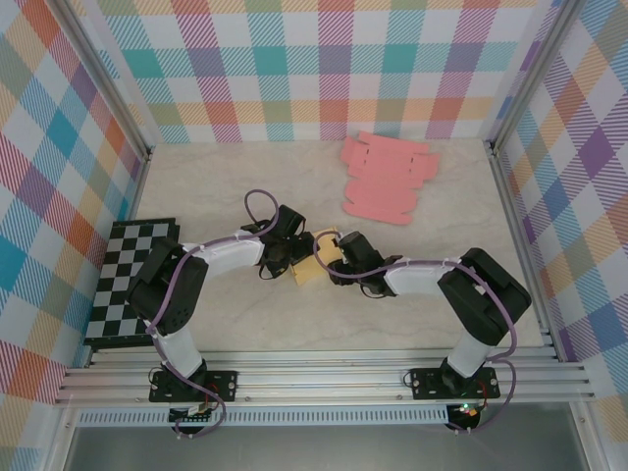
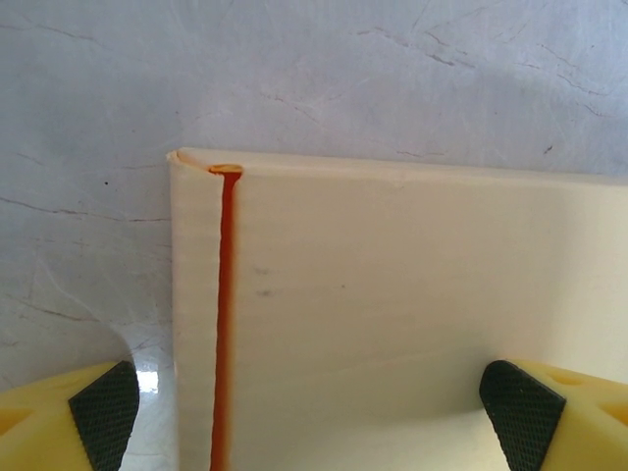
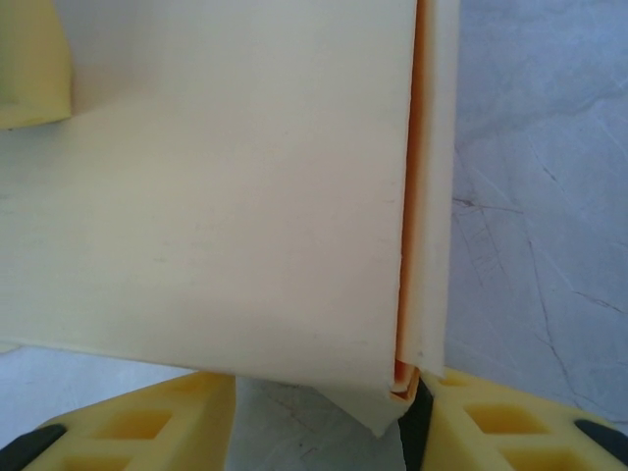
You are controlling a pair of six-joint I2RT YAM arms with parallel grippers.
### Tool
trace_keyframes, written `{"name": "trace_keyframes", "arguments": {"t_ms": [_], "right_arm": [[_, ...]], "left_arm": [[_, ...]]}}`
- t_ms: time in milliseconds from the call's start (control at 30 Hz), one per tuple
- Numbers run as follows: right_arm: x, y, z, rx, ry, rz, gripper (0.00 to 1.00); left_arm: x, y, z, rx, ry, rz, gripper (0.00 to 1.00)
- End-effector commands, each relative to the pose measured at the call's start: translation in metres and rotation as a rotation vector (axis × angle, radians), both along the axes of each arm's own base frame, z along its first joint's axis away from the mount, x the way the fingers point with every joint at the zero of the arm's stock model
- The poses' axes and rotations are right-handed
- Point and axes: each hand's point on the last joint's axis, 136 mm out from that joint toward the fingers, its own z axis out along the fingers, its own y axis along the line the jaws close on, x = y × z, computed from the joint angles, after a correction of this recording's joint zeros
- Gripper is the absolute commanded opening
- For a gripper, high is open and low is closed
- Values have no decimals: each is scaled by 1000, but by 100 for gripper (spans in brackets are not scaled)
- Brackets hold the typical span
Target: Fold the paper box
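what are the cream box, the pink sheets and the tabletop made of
Cream box: looks like thin matte card, with crisp folds and layered edges.
Pink sheets: likely the same card, flat cut blanks with tabs.
Tabletop: pale marble-look surface with fine veins, possibly printed laminate.

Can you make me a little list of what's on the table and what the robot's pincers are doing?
cream box: middle of table, partly folded
left pincer: wide open, one pad over the cream box, the other just outside its edge
right pincer: at the cream box's folded edge, grip unclear
pink flat boxes: stacked at the far side, untouched
checkered board: table's left edge
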Motion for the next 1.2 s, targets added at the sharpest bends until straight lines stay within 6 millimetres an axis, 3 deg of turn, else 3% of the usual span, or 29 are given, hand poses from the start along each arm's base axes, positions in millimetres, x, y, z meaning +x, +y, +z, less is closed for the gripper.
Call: {"name": "trace_keyframes", "arguments": {"t_ms": [0,67,400,633,833,1067,1167], "right_arm": [[21,26,47,164,-75,-15,50],[17,16,52,155,-52,-40,56],[-20,-27,53,93,144,-168,55],[-38,-30,49,192,264,-282,47],[-40,-46,32,118,295,-356,47],[-49,-52,35,167,335,-401,45],[-58,-52,35,202,378,-421,40]], "left_arm": [[-72,22,-52,118,281,-75,93],[-71,24,-51,126,276,-75,93],[-68,27,-53,149,275,-57,94],[-70,23,-40,121,260,-31,94],[-71,14,5,83,175,-51,95],[-60,43,69,223,10,-119,96],[-45,39,88,230,-71,-226,96]]}}
